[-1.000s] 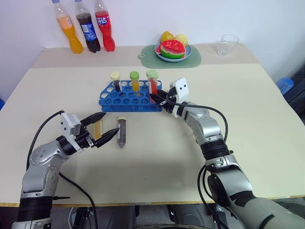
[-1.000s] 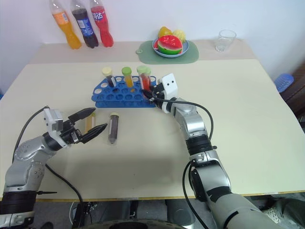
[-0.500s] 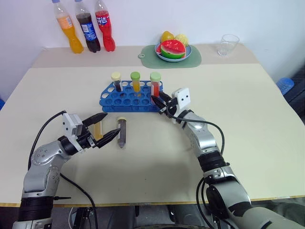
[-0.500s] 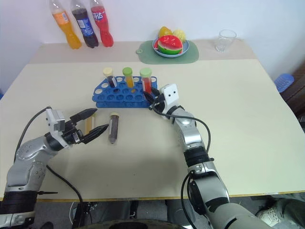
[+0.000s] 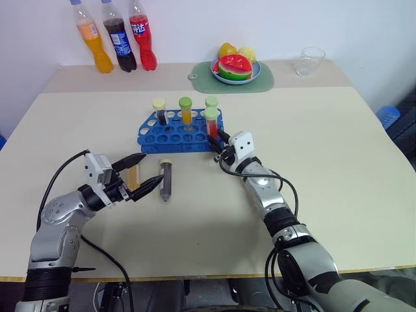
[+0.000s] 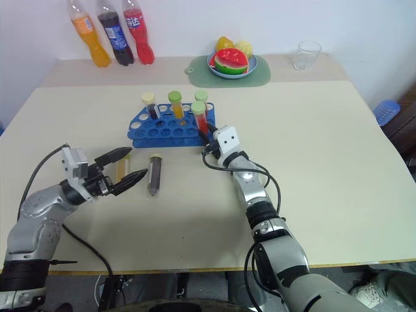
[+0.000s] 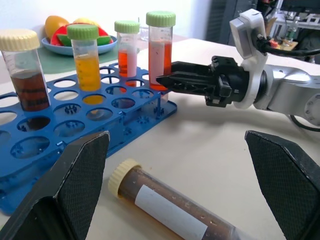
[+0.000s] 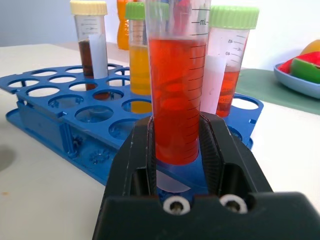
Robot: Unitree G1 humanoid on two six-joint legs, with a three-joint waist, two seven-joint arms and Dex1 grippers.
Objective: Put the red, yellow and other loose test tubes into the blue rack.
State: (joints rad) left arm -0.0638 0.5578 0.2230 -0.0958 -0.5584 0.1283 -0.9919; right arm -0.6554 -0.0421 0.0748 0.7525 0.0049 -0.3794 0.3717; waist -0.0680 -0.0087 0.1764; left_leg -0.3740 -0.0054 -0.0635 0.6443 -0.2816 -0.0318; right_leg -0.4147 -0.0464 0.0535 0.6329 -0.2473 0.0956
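The blue rack [image 5: 155, 138] holds three upright test tubes: a dark brown one [image 5: 158, 112], a yellow one [image 5: 186, 112] and a red one [image 5: 212, 104]. My right gripper [image 5: 219, 139] is shut on another red tube with a pale green cap [image 8: 176, 100]. That tube stands upright at the rack's near right corner; whether it sits in a hole I cannot tell. A brown tube [image 5: 166, 181] and a yellow tube [image 5: 134, 177] lie loose on the table before the rack. My left gripper [image 5: 151, 168] hovers open, with the yellow tube between its fingers [image 7: 75, 170] and the brown tube just beyond them.
Three soda bottles [image 5: 117, 40] stand at the back left. A plate of fruit [image 5: 235, 67] rests on a green mat [image 5: 261, 82] behind the rack, and a clear glass [image 5: 312, 60] stands at the back right. Bare tabletop lies right of the right arm.
My right gripper has come down and toward me with the red tube, its wrist turning, so the tube now stands lower at the rack's front corner. The left arm has stayed still.
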